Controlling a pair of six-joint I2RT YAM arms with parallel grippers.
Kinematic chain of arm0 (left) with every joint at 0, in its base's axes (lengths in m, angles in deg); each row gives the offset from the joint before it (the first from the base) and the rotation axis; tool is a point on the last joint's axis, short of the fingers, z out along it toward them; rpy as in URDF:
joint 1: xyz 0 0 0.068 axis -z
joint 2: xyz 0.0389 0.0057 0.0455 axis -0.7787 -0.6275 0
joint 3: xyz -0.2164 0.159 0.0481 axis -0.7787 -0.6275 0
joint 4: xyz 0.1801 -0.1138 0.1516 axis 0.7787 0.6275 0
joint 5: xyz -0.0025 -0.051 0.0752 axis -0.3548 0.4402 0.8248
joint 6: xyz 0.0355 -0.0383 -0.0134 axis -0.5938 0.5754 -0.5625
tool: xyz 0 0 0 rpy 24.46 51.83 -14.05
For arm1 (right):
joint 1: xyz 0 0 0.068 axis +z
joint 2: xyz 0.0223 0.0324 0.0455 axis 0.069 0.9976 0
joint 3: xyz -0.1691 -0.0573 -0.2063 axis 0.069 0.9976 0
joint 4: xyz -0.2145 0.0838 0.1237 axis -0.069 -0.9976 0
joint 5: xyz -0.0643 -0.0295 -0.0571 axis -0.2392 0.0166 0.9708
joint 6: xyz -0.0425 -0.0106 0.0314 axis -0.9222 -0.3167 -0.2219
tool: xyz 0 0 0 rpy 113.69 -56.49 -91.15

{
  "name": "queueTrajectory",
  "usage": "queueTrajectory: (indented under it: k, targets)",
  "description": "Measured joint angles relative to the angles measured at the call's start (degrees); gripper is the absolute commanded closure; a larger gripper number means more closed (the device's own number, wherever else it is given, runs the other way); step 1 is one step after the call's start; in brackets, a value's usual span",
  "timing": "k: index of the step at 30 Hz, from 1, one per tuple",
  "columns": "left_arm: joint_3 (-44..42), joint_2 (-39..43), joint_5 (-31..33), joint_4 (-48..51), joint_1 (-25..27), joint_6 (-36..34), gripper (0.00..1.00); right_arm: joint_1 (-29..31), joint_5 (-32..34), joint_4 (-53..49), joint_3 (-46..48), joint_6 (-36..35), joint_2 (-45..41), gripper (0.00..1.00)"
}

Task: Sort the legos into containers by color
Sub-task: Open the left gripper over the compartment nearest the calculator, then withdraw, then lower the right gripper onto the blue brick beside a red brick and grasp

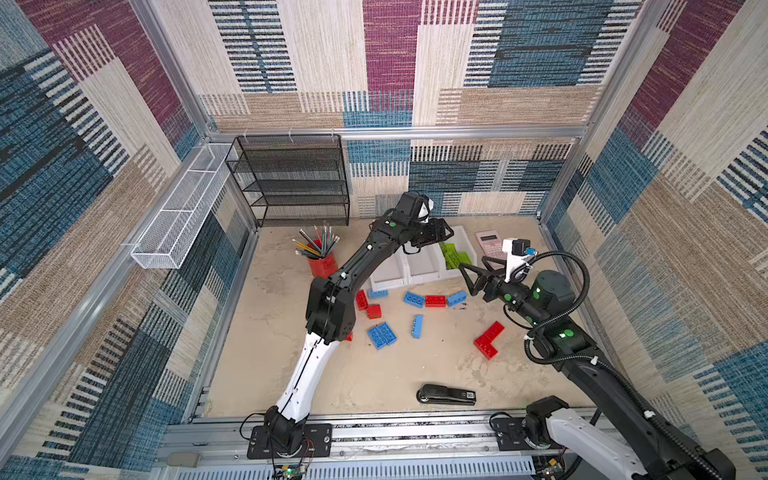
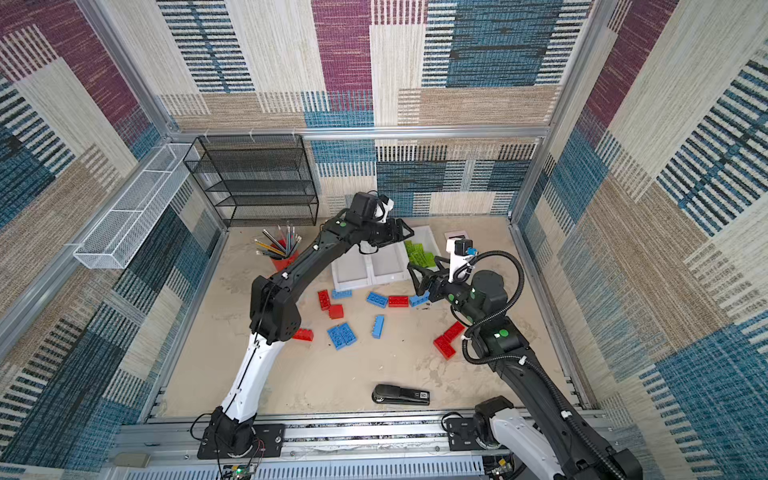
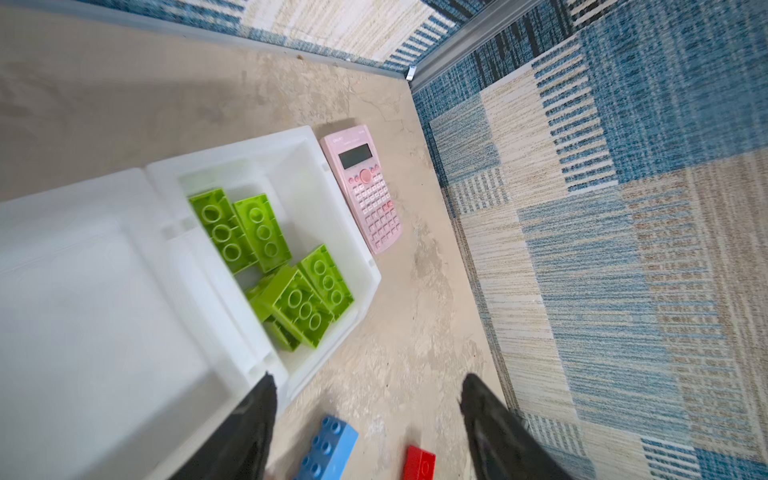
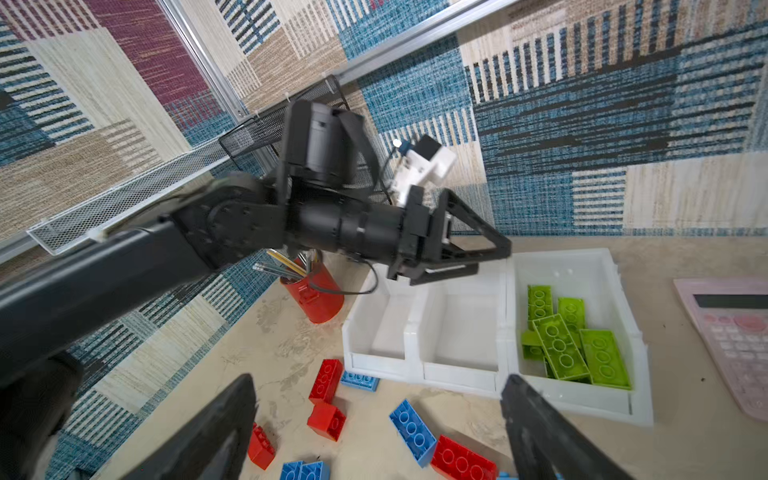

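Right gripper (image 4: 378, 378) fills right wrist foreground: jaws wide, empty, above loose legos (image 4: 411, 432), red and blue, on worktop (image 4: 291, 345). Only left wrist view shows whole pink calculator (image 3: 365, 187). Left gripper (image 3: 368, 378) partly open, empty, over containers (image 4: 424, 368); green legos (image 3: 291, 299) in end bin. Left arm stretched forward, elbow raised.

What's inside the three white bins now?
Lime green bricks lie in the bin beside the calculator, piled, so lower ones are partly covered. The other two bins show bare floors; the left gripper covers part of their back rims.
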State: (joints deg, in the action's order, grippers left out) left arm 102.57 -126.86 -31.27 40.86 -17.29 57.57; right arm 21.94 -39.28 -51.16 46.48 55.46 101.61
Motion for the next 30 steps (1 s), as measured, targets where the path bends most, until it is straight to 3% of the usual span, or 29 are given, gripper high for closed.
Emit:
queueTrajectory:
  k: [5,11,23,30]
  targets:
    - [-16.24,14.93,1.64,0.66,-0.66,-4.09,0.29,0.0,2.19,-5.03,0.35,0.55,-0.07,0.01]
    - [-33.46,28.33,6.91,4.04,-2.14,-6.82,0.29,-0.04,2.73,-9.75,0.39,0.55,5.66,0.0]
    - [-57.22,51.6,14.95,12.17,-3.08,-15.37,0.29,-0.11,4.11,-11.43,0.61,-0.57,20.61,0.0]
    - [-67.34,60.39,17.86,14.34,-4.11,-18.67,0.29,-0.11,7.65,-12.15,-2.82,-3.06,29.05,0.0]
